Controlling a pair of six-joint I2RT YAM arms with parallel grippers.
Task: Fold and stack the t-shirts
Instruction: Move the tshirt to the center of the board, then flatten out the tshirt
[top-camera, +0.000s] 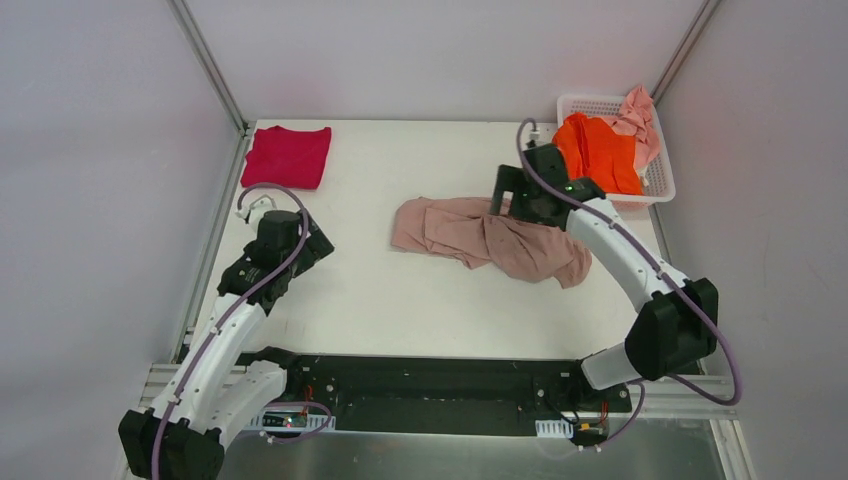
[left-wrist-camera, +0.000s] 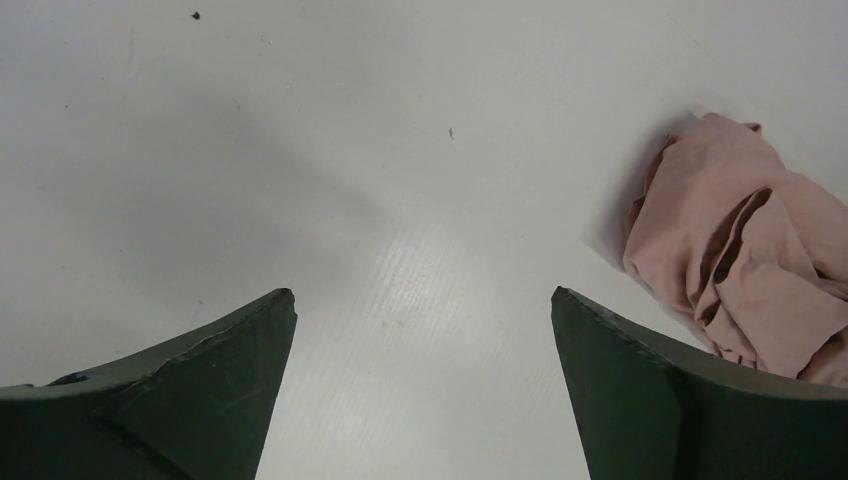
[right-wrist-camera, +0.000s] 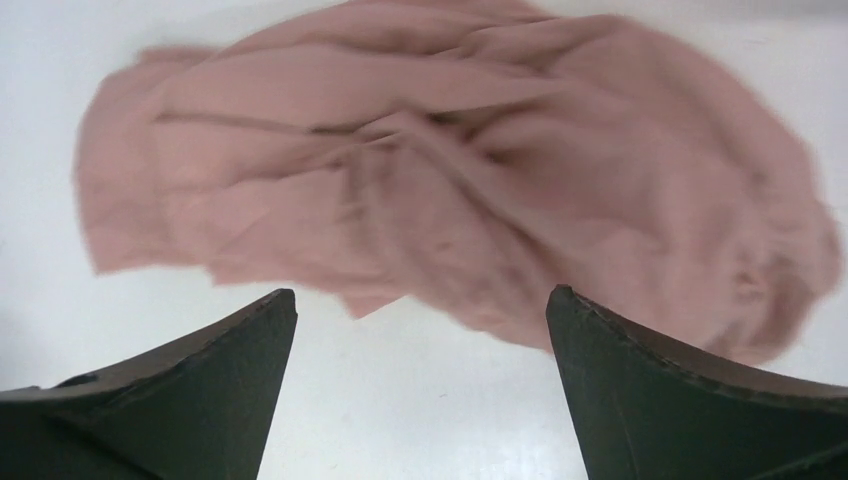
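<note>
Top external view: right tool (top-camera: 505, 195) over the crumpled beige t-shirt (top-camera: 480, 238), left tool (left-wrist-camera: 423, 300) aside, jaws of both apart. Likely flattening step; next needs a hem grasp.

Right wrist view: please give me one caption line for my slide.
Open right gripper above the crumpled dusty-pink t-shirt lying on the white table.

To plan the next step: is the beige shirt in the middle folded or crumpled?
Crumpled: the beige shirt lies in an uneven, wrinkled heap.
</note>
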